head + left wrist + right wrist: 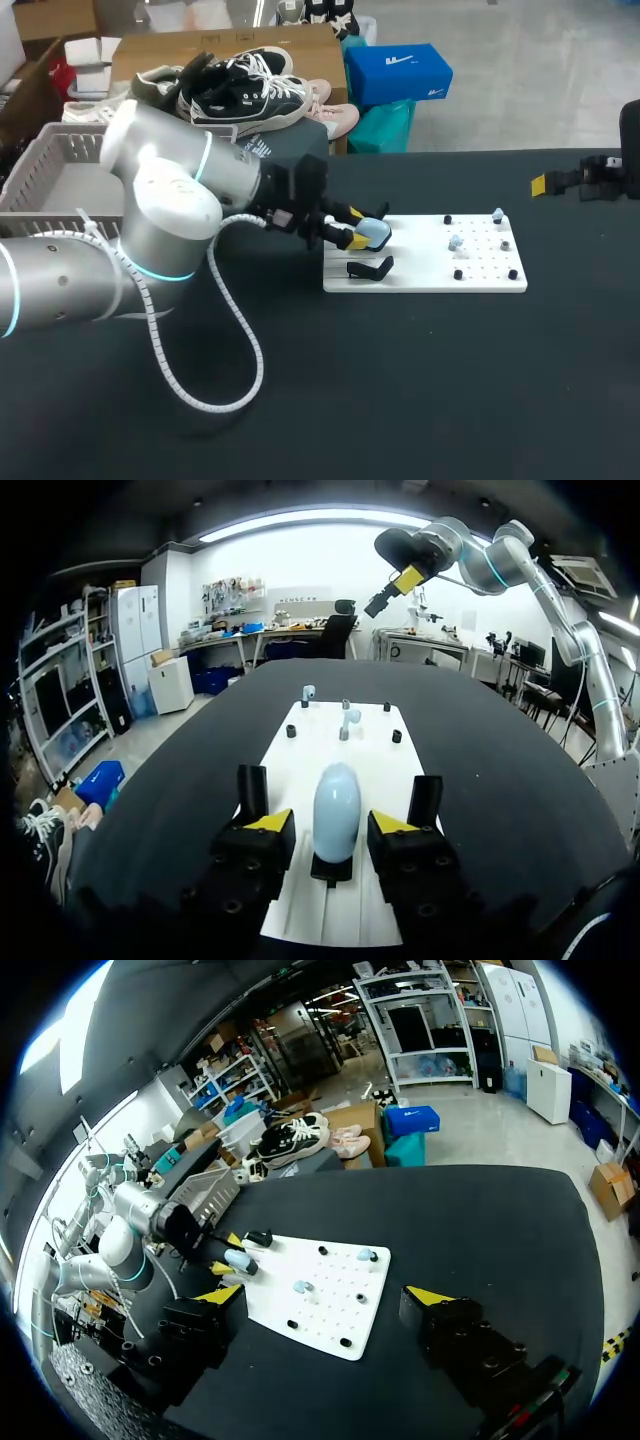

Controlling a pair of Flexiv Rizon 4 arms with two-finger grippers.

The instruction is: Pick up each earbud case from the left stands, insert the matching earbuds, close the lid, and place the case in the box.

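Observation:
A light blue earbud case [376, 234] stands upright on a black stand at the left end of the white board [430, 275]. My left gripper [357, 228] straddles it. In the left wrist view the case [337, 810] sits between the yellow fingertips [268, 822] with a narrow gap on each side, so the left gripper [332, 823] is open. A second black stand [370, 267] beside it is empty. Two pale earbuds [497, 214] [455, 242] rest on pegs at the board's right end. My right gripper [545, 184] [325, 1296] hangs open, far to the right and above the table.
A grey plastic basket [45, 165] sits at the table's back left, behind my left arm. Small black pegs [458, 274] dot the board's right half. A white cable [235, 350] loops from the left arm over the black table in front.

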